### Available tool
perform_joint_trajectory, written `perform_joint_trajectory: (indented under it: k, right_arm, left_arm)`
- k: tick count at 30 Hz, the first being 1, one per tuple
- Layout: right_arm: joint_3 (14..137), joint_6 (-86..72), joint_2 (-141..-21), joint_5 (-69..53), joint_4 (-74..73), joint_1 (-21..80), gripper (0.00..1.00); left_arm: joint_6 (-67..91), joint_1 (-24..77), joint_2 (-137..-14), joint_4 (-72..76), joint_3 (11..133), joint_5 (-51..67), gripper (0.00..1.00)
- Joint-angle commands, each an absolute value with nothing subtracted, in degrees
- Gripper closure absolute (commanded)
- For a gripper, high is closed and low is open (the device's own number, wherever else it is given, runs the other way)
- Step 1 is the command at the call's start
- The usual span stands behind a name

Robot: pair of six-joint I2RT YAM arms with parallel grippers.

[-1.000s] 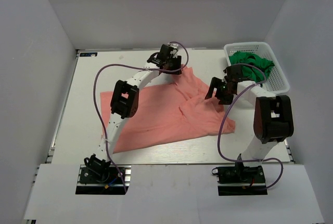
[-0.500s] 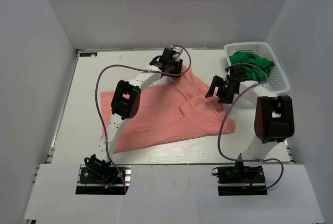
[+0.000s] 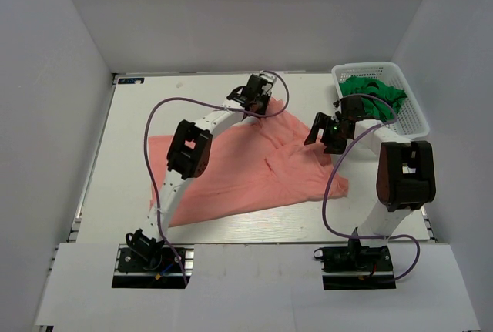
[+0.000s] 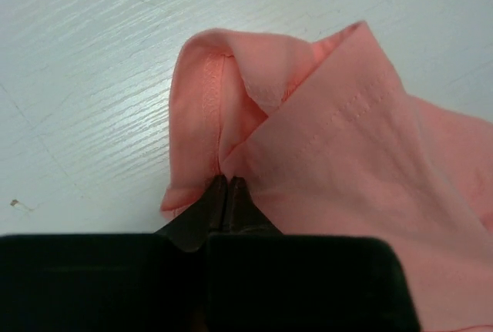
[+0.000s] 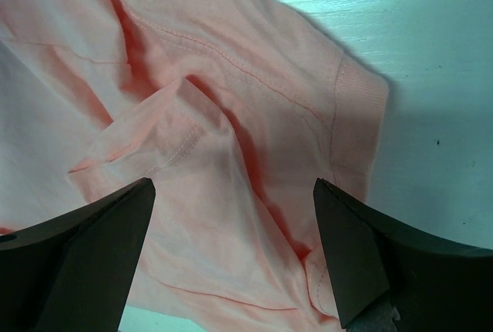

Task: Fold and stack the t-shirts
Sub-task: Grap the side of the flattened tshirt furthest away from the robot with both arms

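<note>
Over the table [image 3: 131, 155], seen from the top camera, the salmon-pink shirt [image 3: 254, 170] lies spread but rumpled across the middle, with loose folds toward its far right end. The green garment [image 3: 373, 89] sits bundled in the white lattice basket [image 3: 420, 128] at the far right corner, waiting its turn as I read it. My left arm reaches out to the shirt's far edge, with the left gripper [image 3: 258, 97] down on the cloth there. The right gripper [image 3: 327, 135] hangs over the shirt's right side, just short of the basket. I judge that this is the flattening step: one corner is pinned and drawn out, and the other arm is about to take a matching hold, so that the shirt lies square before any fold.

On the left wrist view, the left gripper [image 4: 229, 186] is pinched tight on a curled hem of the salmon-pink shirt [image 4: 362, 162]. Its two fingertips meet with only cloth between them, and the fabric peaks upward from the grip.

On the right wrist view, the right gripper [image 5: 231, 186] stands wide apart and holds nothing. It straddles a ridge of wrinkled shirt beside a sleeve hem [image 5: 354, 108]. Whether its tips touch the cloth I cannot tell.
</note>
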State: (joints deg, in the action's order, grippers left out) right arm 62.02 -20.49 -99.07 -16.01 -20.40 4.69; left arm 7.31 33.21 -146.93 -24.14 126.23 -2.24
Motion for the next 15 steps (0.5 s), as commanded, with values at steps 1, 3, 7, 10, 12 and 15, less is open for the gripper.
perform_joint_trajectory:
  k: [1,3,7,10,12,15]
  right_arm:
    - [61.6,-20.3,-99.4,-14.2,-20.0,4.0,0.11]
    - [61.7,-20.5,-99.6,-13.5,-20.2,3.7,0.11]
    - [61.4,-20.7,-99.8,-13.4,-20.2,4.0,0.12]
    - [61.0,-20.9,-100.5,-13.2,-20.0,4.0,0.15]
    - [60.9,-21.4,-100.9,-13.1,-20.2,4.0,0.15]
    - [61.1,-22.1,-101.2,-11.9,-20.9,4.0,0.15]
  left_arm:
    - [4.6,35.0,-143.8,-28.2,124.2,-6.0,1.0]
    - [5.1,35.0,-143.8,-28.2,124.2,-8.4,1.0]
    - [7.1,35.0,-142.2,-27.7,126.8,-11.5,1.0]
    - [7.6,33.8,-140.5,-25.1,129.5,-7.3,1.0]
    - [7.6,33.8,-138.7,-21.4,130.1,-3.1,1.0]
    - [5.4,33.8,-135.6,-13.9,128.1,5.2,1.0]
